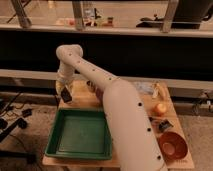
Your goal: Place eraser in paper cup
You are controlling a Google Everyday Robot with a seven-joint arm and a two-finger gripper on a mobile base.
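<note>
At the far-left corner of the desk (80,101), the pincer (65,93) appears clamped on the dark eraser (67,96), and the paper cup, hidden from view, probably sits just beneath it.

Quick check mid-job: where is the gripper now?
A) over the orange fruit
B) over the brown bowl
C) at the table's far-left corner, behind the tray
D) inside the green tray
C: the gripper hangs at the far-left corner of the table, beyond the far rim of the green tray.
</note>
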